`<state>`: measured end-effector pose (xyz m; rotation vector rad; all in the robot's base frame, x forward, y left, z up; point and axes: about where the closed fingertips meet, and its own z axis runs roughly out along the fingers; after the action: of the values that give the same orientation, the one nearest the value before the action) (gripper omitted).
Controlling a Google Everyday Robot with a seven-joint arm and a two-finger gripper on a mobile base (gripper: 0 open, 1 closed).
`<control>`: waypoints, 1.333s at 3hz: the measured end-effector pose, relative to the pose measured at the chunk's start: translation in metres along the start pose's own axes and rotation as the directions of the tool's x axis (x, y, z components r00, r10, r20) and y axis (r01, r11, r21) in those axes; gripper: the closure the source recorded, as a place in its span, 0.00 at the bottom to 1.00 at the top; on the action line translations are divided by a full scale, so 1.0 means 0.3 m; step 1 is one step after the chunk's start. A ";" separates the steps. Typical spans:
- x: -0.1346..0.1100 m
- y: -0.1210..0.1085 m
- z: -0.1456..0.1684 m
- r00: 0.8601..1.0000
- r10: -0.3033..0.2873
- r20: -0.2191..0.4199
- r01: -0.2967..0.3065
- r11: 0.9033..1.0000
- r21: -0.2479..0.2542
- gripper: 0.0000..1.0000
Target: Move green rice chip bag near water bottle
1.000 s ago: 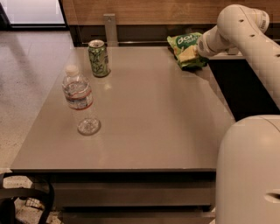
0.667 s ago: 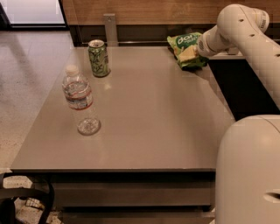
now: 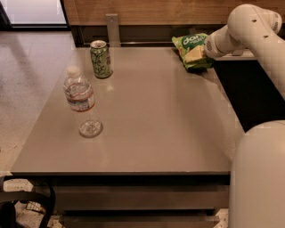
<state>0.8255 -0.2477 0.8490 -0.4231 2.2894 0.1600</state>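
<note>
**Gripper at the chip bag, far right corner of the table**

The gripper (image 3: 205, 47) is sitting right up against the right edge of the green rice chip bag (image 3: 190, 50), at the far right corner of the table (image 3: 156, 129); whether it is clamping the bag or merely touching it, I cannot tell from here, since the wrist is hiding the contact; the white arm (image 3: 249, 22) is reaching in from the right, bending down towards that corner; the bag is facing the room with its dark oval logo uppermost and pale chips pictured below it; the robot's white body (image 3: 260, 178) is filling the near right.

Across the grey tabletop, well apart from the bag, the water bottle (image 3: 80, 95) is standing near the left edge, white cap on top, label band around its middle; the green soda can (image 3: 100, 59) is standing upright beyond it, towards the far left corner; a grey metal post (image 3: 112, 27) is rising behind the can, against the wood-panelled wall (image 3: 156, 10).
</note>
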 end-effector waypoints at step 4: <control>-0.024 -0.015 -0.524 0.984 -0.110 0.140 0.107 0.994 0.031 1.00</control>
<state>0.7235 -0.2887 0.9618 -0.5077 2.1215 0.1052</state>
